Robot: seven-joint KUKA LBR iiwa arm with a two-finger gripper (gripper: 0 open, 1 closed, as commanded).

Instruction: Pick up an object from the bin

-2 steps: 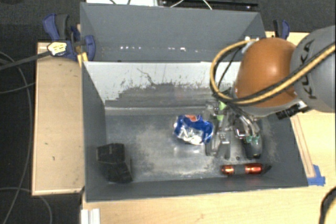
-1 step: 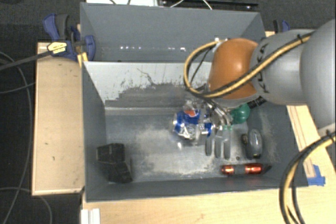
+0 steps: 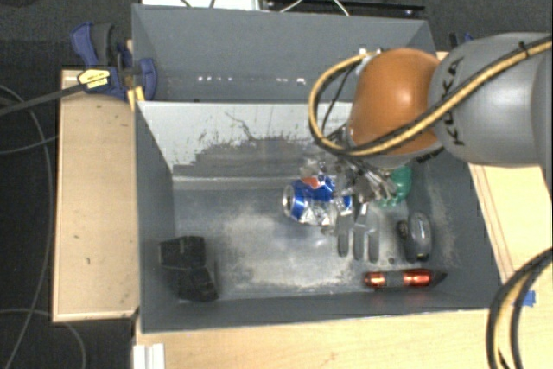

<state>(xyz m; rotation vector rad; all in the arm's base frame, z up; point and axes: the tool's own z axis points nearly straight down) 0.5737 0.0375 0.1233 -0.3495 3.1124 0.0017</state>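
Currently tool (image 3: 357,239) hangs with fingers apart and empty, just right of a crushed blue-and-silver metal can (image 3: 308,200) lying mid-floor of the grey metal bin (image 3: 238,251); probably best to centre over the can, descend, then close firmly.

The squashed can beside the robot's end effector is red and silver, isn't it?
Not quite. The squashed can beside the end effector is blue and silver, not red. The camera view shows it in the middle of the bin.
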